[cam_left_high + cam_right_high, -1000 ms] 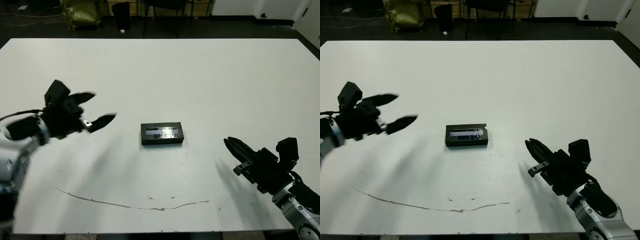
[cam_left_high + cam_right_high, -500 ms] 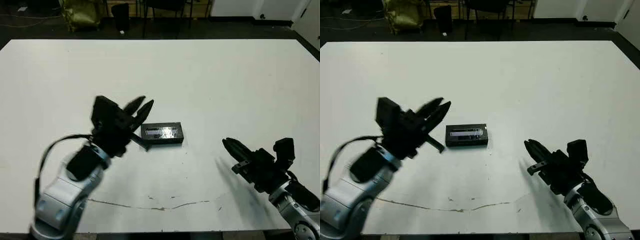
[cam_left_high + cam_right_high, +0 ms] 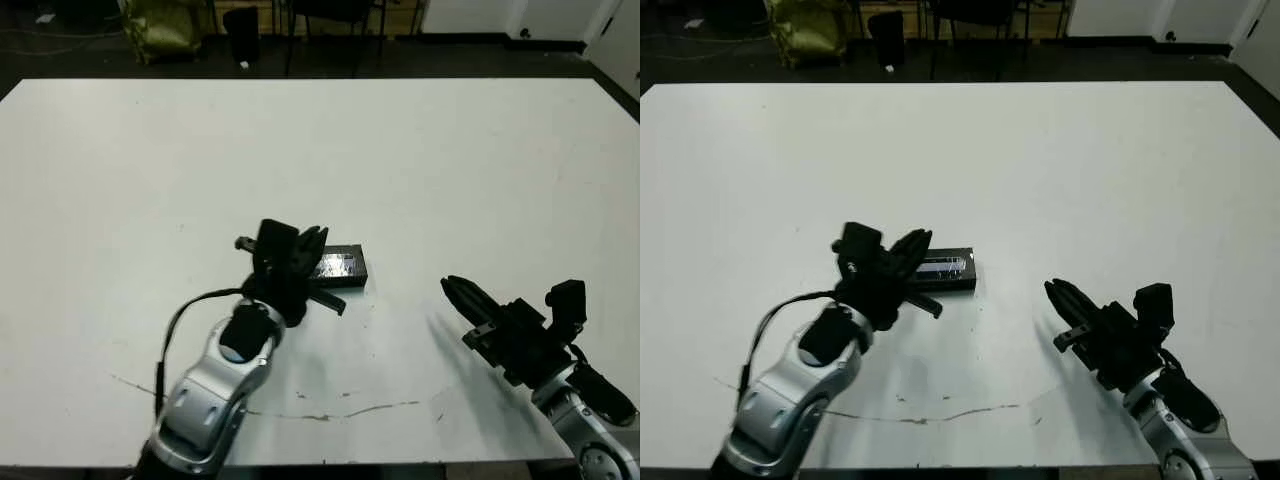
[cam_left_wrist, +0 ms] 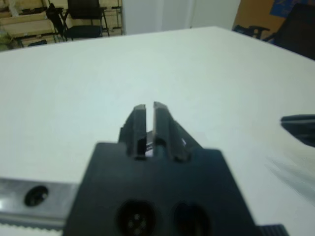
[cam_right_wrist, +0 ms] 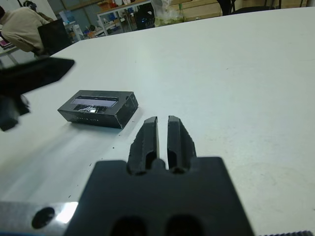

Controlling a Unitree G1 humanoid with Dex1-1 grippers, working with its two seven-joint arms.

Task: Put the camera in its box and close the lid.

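Note:
The box [image 3: 343,267] lies mid-table as one closed black block, with the lid [image 5: 95,102] and its silver-grey strip on top. The camera is hidden. My left gripper [image 3: 312,238] covers the box's left end, and its fingers [image 4: 139,118] are shut with nothing between them. Whether it touches the box I cannot tell. My right gripper [image 3: 449,287] hovers low over the table to the right of the box, clear of it. Its fingers [image 5: 149,132] are shut and point toward the box.
A thin brown curved mark [image 3: 330,413] runs across the white table near its front edge. Chairs and a yellow bag [image 3: 160,25] stand beyond the far edge. In the right wrist view a person [image 5: 22,29] sits beyond the table.
My left arm has swung from the far left of the table in to the box, and its fingers have gone from open to shut. The right gripper has barely moved.

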